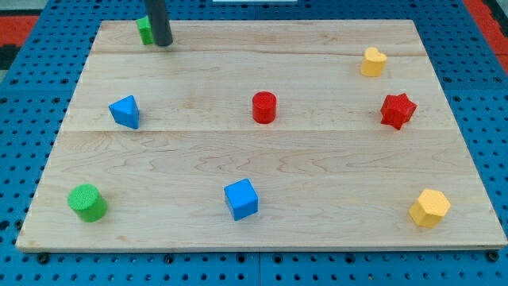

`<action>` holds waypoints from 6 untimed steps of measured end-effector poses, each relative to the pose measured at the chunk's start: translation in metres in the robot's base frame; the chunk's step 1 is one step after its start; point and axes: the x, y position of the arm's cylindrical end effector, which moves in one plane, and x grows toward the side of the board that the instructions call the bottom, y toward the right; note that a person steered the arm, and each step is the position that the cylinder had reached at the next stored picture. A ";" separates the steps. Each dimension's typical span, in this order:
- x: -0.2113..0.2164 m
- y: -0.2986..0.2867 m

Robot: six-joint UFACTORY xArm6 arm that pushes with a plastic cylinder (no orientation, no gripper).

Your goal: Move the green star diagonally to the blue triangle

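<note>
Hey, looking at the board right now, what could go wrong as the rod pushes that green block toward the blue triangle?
1. The green star block sits near the wooden board's top edge, mostly hidden behind my tip; a skewed push might slide it off.
2. My tip is on the star's right, not its far side from the blue triangle block, so pushing now would likely drive it leftward instead.

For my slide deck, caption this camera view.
My tip beside the green star at the board's top left, above the blue triangle.
</note>
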 end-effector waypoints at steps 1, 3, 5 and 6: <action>0.012 -0.043; -0.073 -0.113; -0.044 0.055; 0.000 0.142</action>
